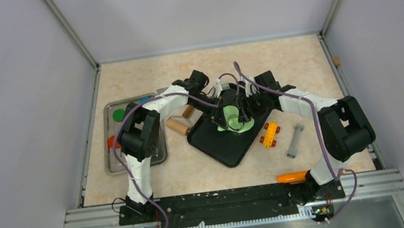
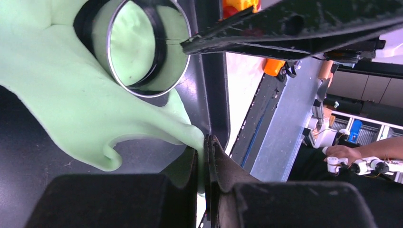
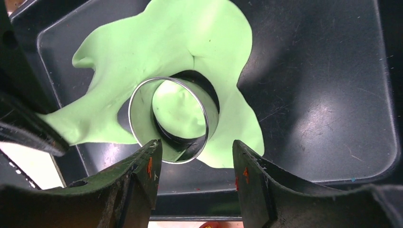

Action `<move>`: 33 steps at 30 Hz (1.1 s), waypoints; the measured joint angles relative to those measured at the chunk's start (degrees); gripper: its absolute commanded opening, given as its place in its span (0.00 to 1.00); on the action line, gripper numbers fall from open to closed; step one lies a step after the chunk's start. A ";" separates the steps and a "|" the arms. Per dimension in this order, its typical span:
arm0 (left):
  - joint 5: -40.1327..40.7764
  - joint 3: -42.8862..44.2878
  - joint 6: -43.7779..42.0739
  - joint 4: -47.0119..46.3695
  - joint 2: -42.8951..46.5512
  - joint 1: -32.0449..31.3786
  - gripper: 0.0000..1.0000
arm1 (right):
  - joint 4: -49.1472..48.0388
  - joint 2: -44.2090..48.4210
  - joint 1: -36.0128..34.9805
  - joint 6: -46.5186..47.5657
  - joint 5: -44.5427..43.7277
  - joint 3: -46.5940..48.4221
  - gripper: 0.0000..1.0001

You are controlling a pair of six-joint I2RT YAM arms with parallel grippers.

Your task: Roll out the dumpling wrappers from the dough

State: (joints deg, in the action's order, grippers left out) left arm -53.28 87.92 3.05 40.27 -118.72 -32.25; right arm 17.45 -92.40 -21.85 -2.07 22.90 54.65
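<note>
The left jaws are pinched shut on a thin flap at the edge of the dough [image 2: 62, 95]. The right jaws are open, close to the metal ring [image 3: 139, 116], not squeezing it. The ring sits in the green dough on the black tray [image 3: 323, 95], and a round wrapper [image 3: 178, 107] shows inside it. This looks like the cutting-out step. Next, the spare dough should be peeled away slowly so the round piece does not tear.
</note>
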 measured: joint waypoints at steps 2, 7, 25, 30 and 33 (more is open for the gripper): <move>-0.31 0.15 -0.24 0.09 0.50 -0.15 0.05 | 0.00 -0.02 0.00 -0.13 -0.46 0.39 0.57; -0.94 3.76 -0.22 1.03 0.55 -0.59 0.05 | 0.22 0.00 0.94 -0.35 -1.01 2.64 0.57; -2.78 23.61 4.59 -1.22 -11.17 -6.47 0.08 | 5.79 11.67 17.44 -3.65 1.33 2.40 0.57; -2.21 28.22 4.72 -1.95 -14.14 -8.44 0.08 | 6.21 15.52 20.02 -4.74 2.10 -1.11 0.57; -0.81 30.82 4.59 -3.67 -15.76 -9.94 0.24 | 6.34 16.70 20.68 -5.49 2.47 -3.02 0.57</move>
State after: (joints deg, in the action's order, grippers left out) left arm -54.08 118.74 7.64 36.60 -134.47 -42.19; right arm 23.79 -75.70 -1.17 -7.55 25.36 51.64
